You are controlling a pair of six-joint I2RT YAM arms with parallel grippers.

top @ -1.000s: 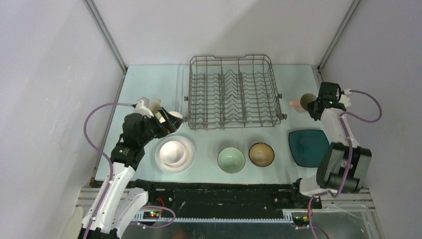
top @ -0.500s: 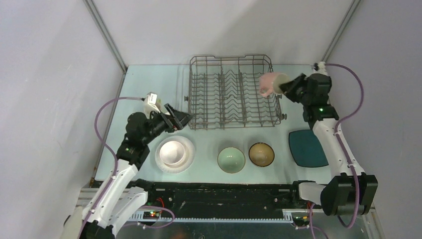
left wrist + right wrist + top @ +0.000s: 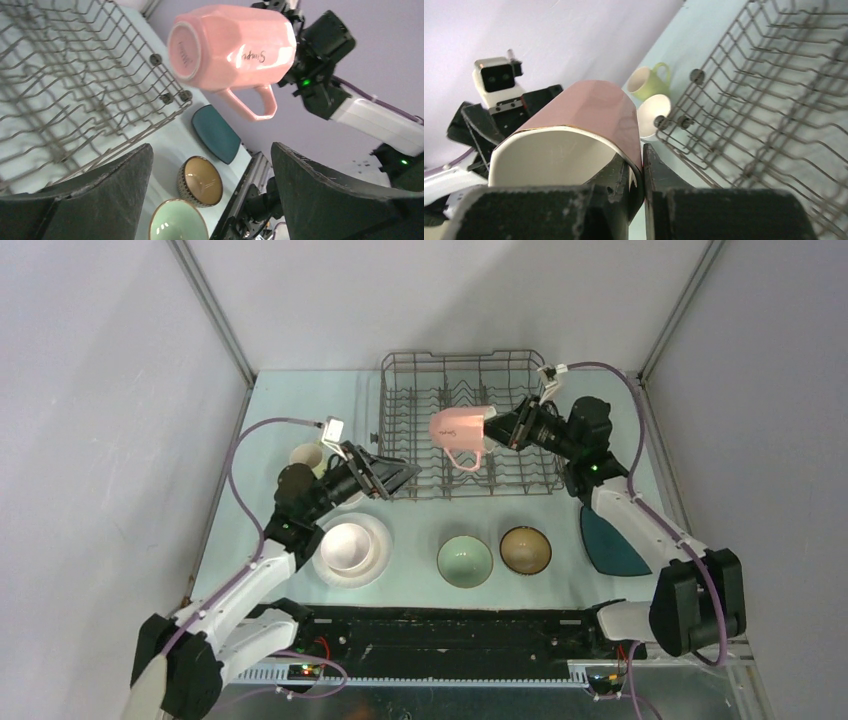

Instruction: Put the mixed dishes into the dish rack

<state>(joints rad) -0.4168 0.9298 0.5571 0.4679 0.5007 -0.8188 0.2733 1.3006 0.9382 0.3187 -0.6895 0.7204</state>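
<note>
Over dish rack (image 3: 420, 445), right claw (image 3: 493, 426) holds pink mug (image 3: 455, 428) sideways.

The right arm (image 3: 640, 518) is covering part of the dark teal plate (image 3: 608, 550), while the left arm (image 3: 298, 502) is partly hiding the yellow-green mug (image 3: 304, 455).

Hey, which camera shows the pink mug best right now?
Left wrist view: the pink mug shows whole, on its side, with base, handle and lettering. The top view shows it small, above the dish rack in the right claw. The right wrist sees only its rim and wall.
</note>
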